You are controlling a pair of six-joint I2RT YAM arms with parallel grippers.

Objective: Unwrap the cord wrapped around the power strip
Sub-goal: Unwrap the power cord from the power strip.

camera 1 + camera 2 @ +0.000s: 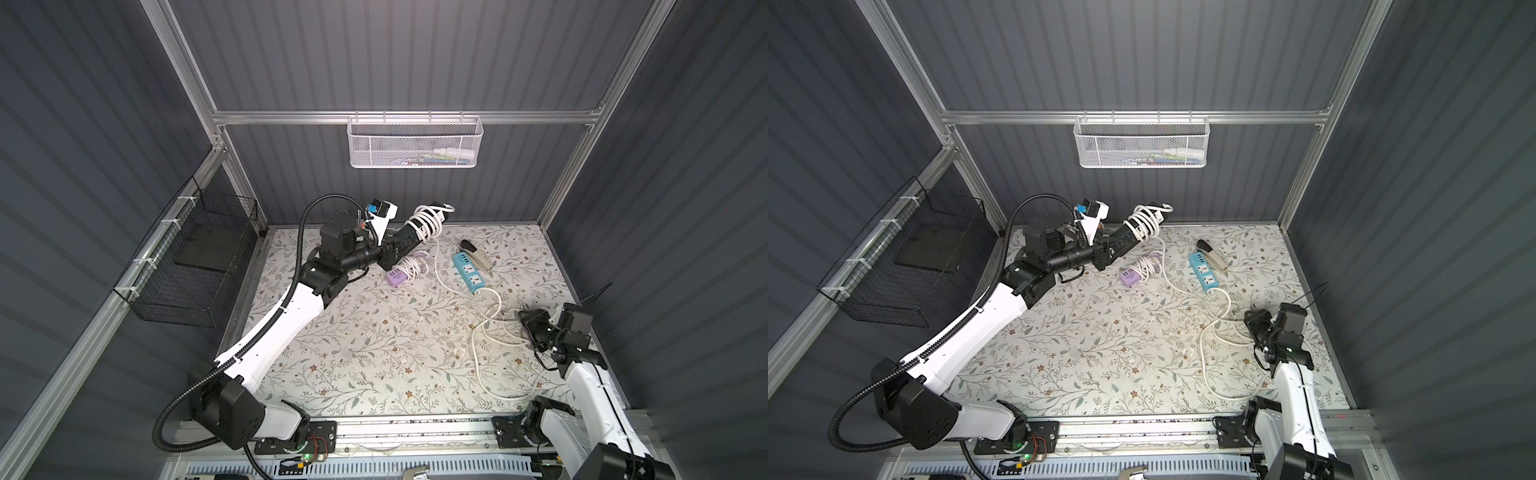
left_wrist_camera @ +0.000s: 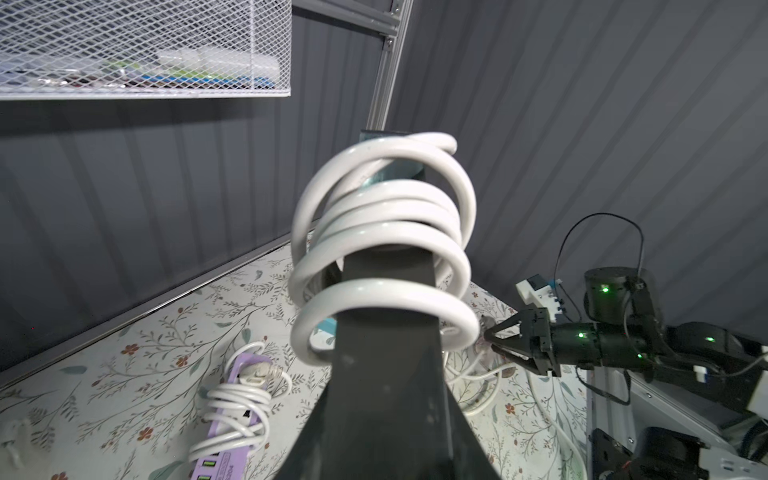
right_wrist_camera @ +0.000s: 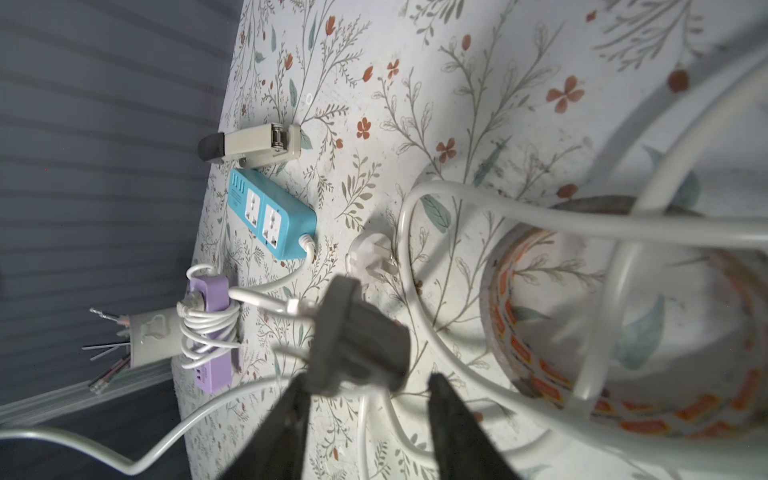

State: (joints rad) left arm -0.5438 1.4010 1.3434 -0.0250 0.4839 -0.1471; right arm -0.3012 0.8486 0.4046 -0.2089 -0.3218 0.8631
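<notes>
Broadly, take the blue power strip (image 1: 469, 270) lying flat on the floral table (image 1: 374, 353) as your marker. Beyond it, toward the back wall and over to the left arm's side, the left gripper (image 1: 413, 232) is clamped tight on one end of another, black power strip (image 1: 434, 206) and holds it tilted up, clear of the table. Several loops of white cord (image 2: 382, 232) are wound round its body; in the left wrist view they sit loosely, with gaps between the turns. From the loops a free run drops to the table, passes near the blue strip on that same side, and snakes to the near side of it. There the right gripper (image 3: 370, 384) hangs low over slack cord. Its jaws stand well apart and grip nothing. A dark plug (image 3: 357, 336) sits right at the fingertips (touching one finger or just off it, you cannot tell through the blur).

Expect the strip itself to be light and rigid, so your hold on its end should do as an anchor. The cord looks like smooth, springy round cable that keeps its coil shape, so it will probably slide through a loose pinch. You are better off taking it on the free run close to where it leaves the coils, or behind the plug, than on the loops themselves.
</notes>
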